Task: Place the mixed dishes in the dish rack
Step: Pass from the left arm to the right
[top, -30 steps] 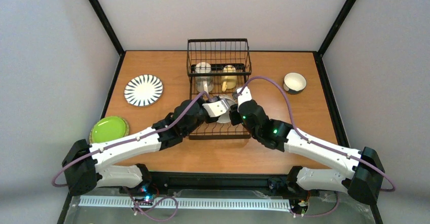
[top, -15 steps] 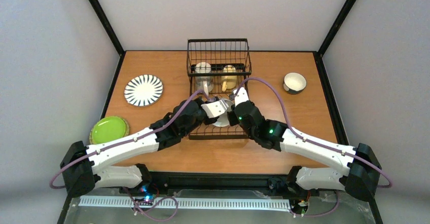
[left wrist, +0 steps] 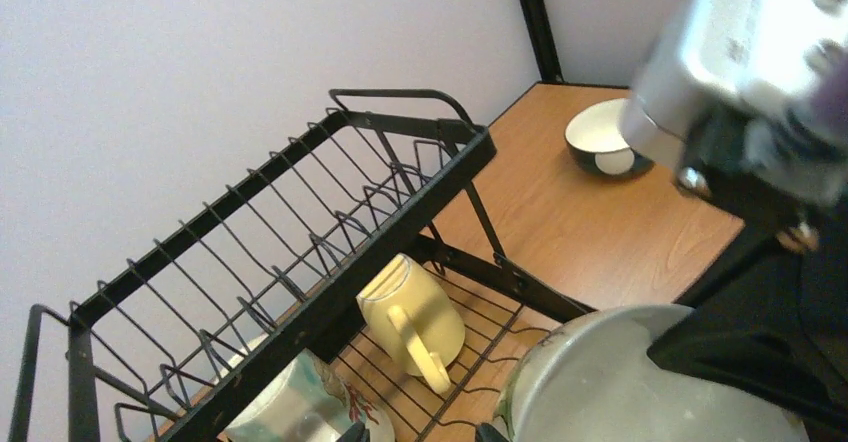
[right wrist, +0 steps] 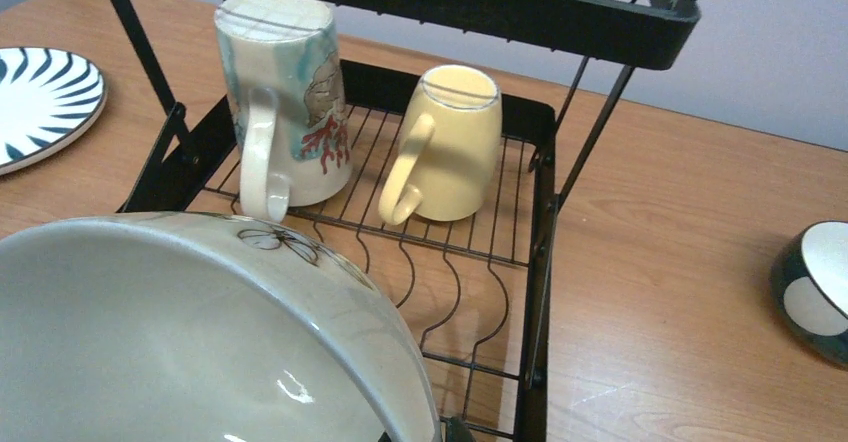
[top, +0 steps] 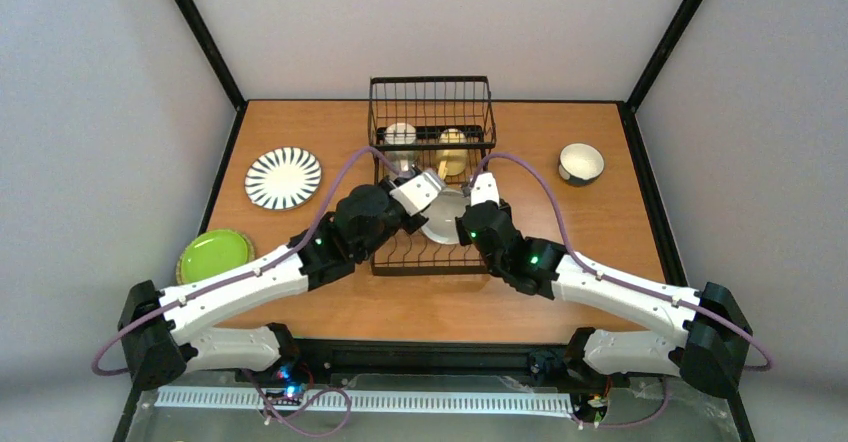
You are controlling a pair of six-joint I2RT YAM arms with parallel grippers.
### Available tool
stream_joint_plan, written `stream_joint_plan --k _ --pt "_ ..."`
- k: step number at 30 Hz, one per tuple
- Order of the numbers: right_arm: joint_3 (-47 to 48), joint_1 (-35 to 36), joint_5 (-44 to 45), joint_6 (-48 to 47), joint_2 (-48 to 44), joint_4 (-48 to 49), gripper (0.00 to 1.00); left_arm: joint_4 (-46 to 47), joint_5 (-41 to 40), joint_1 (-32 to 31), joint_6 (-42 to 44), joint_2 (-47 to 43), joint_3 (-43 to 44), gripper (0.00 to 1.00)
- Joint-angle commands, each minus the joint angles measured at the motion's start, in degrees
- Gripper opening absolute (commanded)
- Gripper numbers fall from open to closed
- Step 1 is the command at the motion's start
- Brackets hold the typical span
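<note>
The cream bowl (top: 443,218) hangs tilted over the black wire dish rack (top: 431,252), and my right gripper (top: 467,216) is shut on its rim. In the right wrist view the bowl (right wrist: 200,332) fills the lower left, with one fingertip (right wrist: 456,429) showing at its edge. My left gripper (top: 420,190) is open just left of the bowl, nothing between its fingertips (left wrist: 350,433). A cream mug (right wrist: 285,102) and a yellow mug (right wrist: 450,142) stand upside down in the rack's far end.
A black-and-white striped plate (top: 284,177) lies left of the rack. A lime-green plate (top: 214,254) rests on a tan plate at the table's left edge. A teal-and-white bowl (top: 581,162) sits at the far right. The rack's raised basket section (top: 431,97) is above the mugs.
My right gripper closed on the bowl's rim. My left gripper then let go of the bowl, opened, and drew back up and away. The bowl shifted slightly toward the mugs.
</note>
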Motion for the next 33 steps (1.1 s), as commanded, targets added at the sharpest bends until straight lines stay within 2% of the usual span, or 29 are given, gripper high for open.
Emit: stream_joint_plan --k 1,6,9,13,16,21,28,33 --pt "0.15 0.13 5.25 0.83 -1.02 6.26 0.02 -8.8 -2.9 0.12 -10.4 1.9 7.31 0.61" --pt "-1.75 0.95 10.99 -2.89 -1.76 12.82 0.02 -23.38 -1.77 0.22 -29.87 6.52 19.09 0.63" --pt "-3.21 1.6 14.31 -5.11 -2.03 16.97 0.02 -29.52 0.15 0.22 -40.84 7.84 24.18 0.71" --pt "-5.08 2.72 19.04 -7.39 -2.03 22.05 0.02 -33.75 2.09 0.76 -52.85 6.55 25.97 0.84" --pt "-6.62 3.47 21.94 -8.99 -1.67 25.87 0.02 -35.44 4.54 1.77 -60.64 4.85 24.64 0.89" --pt "-8.74 4.78 24.93 -11.93 -0.86 32.14 0.02 -31.47 13.63 5.28 -73.61 0.37 16.52 0.99" --pt "-9.88 6.09 27.07 -13.29 0.59 34.84 0.02 -19.66 27.67 13.03 -86.03 -4.74 3.97 1.0" --pt "-10.12 7.17 27.97 -13.5 1.28 34.98 0.02 -11.48 34.47 15.64 -93.63 -5.09 -0.86 1.0"
